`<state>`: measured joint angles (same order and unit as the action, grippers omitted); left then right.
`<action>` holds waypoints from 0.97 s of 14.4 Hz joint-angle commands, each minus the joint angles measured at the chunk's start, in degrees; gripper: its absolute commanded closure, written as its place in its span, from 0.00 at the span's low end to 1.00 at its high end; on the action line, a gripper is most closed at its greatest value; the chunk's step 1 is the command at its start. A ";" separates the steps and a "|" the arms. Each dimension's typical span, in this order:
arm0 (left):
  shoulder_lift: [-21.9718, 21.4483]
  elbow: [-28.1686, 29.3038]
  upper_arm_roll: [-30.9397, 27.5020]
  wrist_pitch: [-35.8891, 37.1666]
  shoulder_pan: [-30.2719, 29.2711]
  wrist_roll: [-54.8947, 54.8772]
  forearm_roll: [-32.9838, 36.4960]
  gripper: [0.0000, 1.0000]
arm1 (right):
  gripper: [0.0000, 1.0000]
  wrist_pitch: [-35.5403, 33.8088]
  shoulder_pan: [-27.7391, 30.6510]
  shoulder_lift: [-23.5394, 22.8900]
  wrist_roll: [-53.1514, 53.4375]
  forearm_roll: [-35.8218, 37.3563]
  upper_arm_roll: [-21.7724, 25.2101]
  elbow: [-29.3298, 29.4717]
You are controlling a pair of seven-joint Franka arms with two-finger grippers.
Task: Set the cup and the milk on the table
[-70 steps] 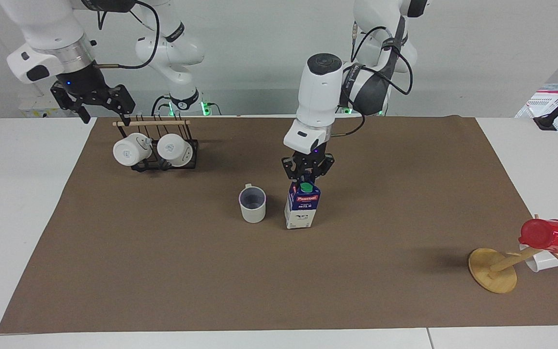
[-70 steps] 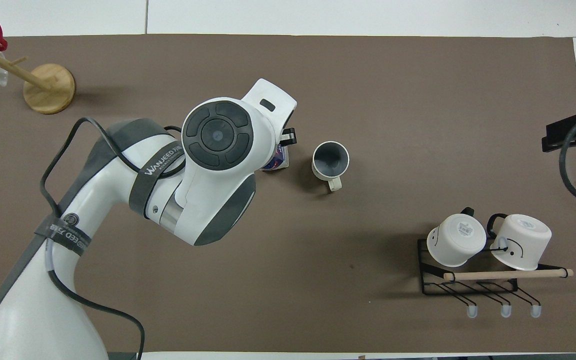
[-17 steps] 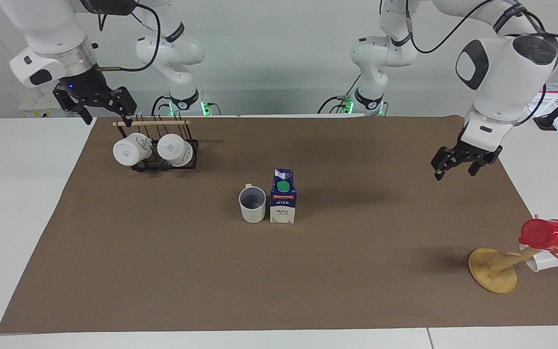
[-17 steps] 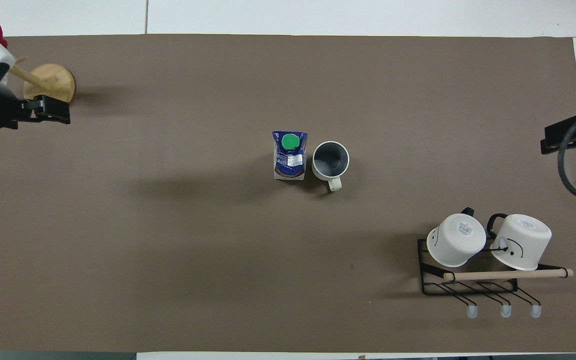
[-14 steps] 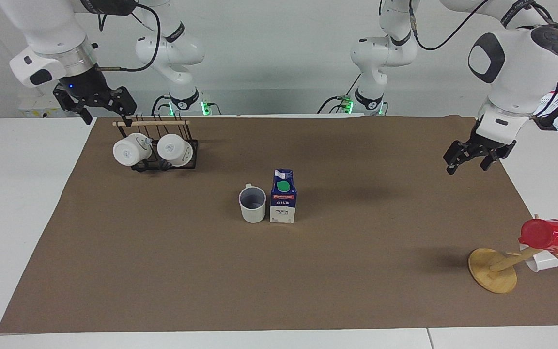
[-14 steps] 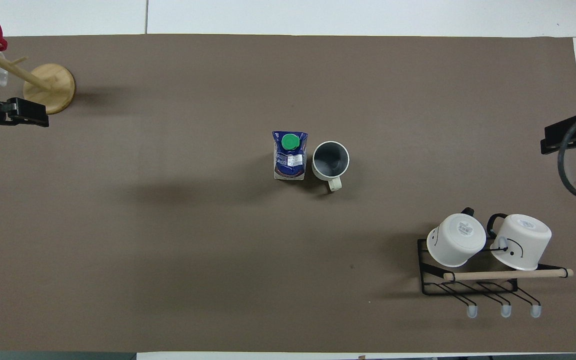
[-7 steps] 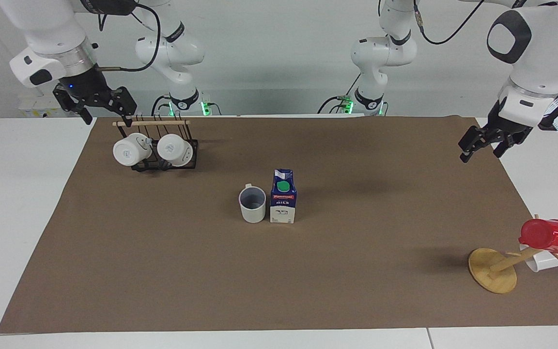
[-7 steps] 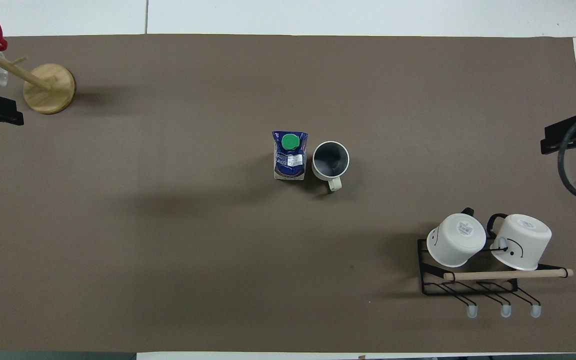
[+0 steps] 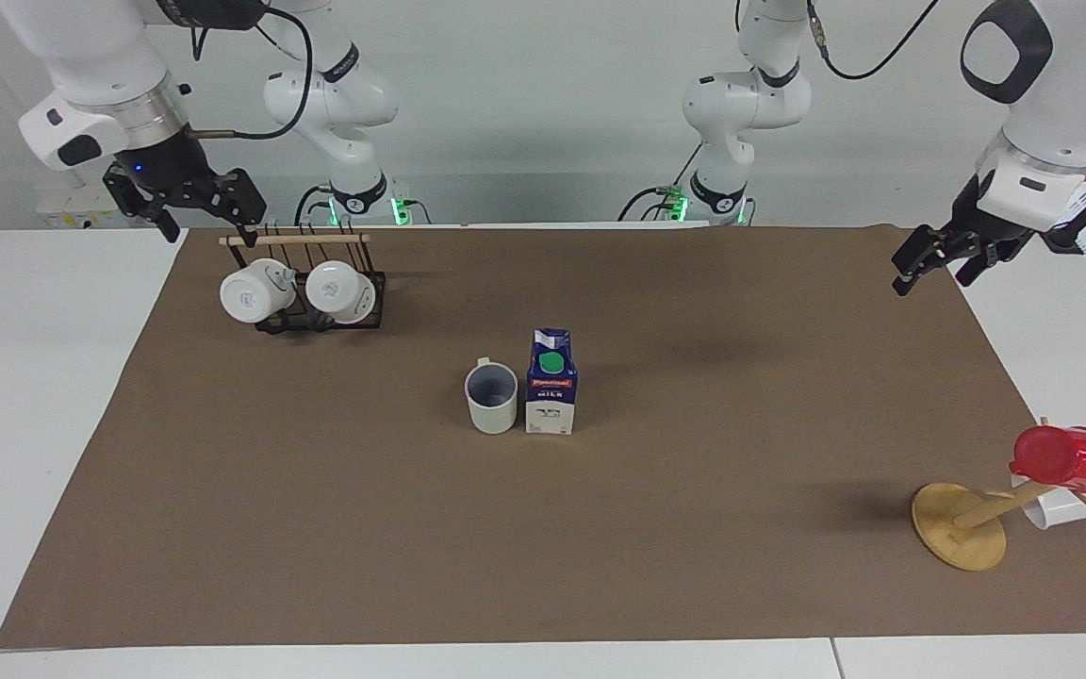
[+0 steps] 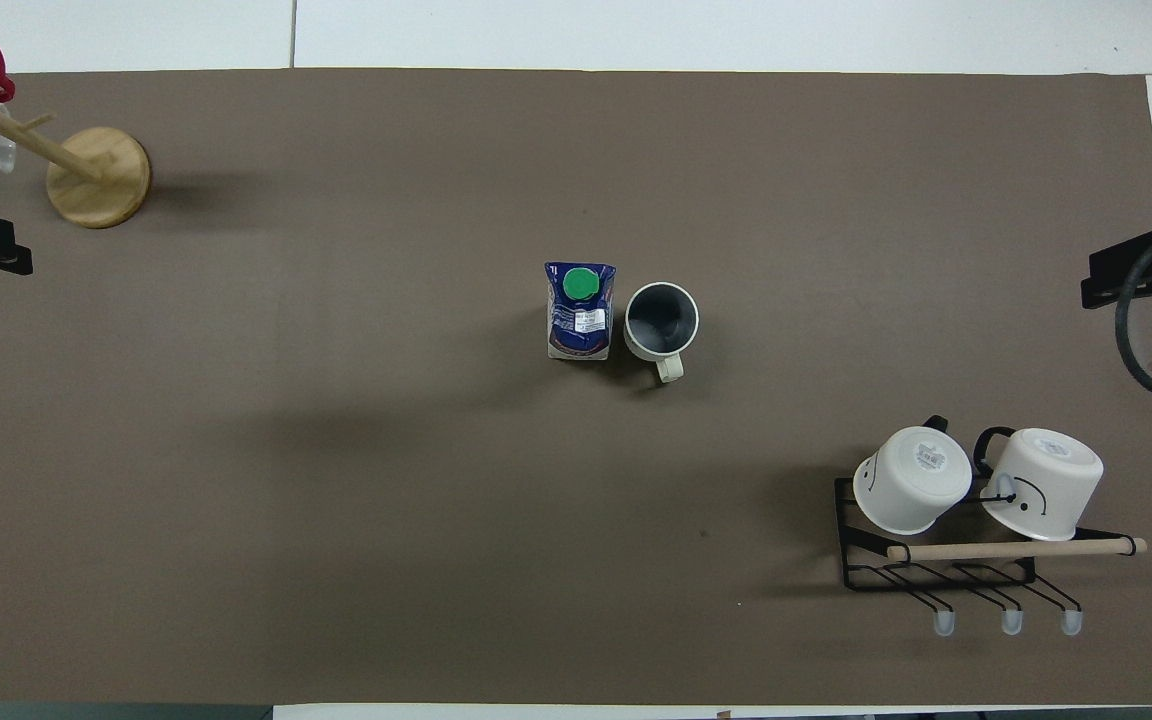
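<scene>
Your cup (image 9: 491,399) and milk (image 9: 551,382) stand upright, touching or nearly so, mid-table (image 9: 317,528). Left gripper (image 9: 941,261) and right gripper (image 9: 187,200) hang released and empty at the table's ends. Only risk I'd guess: any sweep across the middle tips the milk into the cup.

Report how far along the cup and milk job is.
Done, it seems: the cup and the milk stand upright side by side mid-table, neither held. In hand: nothing; the left gripper hangs open over its end's edge of the brown sheet, and the right gripper waits open beside the mug rack. Left: nothing visible, perhaps parking the arms.
</scene>
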<state>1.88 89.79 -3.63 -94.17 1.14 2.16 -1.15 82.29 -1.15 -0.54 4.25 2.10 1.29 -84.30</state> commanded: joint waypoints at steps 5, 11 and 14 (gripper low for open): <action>-1.97 2.06 0.47 -0.14 -1.67 -0.84 -0.69 0.00 | 0.00 -0.72 0.71 0.19 -0.91 -1.14 -0.15 0.01; -1.97 2.50 0.56 -1.11 -1.15 -1.02 -0.26 0.00 | 0.00 -0.72 0.71 0.19 -0.91 -1.14 -0.15 0.01; -1.71 1.97 0.56 -1.37 -0.97 -4.16 0.53 0.00 | 0.00 -0.72 0.71 0.19 -0.91 -1.14 -0.15 0.01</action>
<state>1.42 90.27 -3.14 -94.30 0.06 1.03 -1.16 82.29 -1.15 -0.54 4.25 2.10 1.29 -84.30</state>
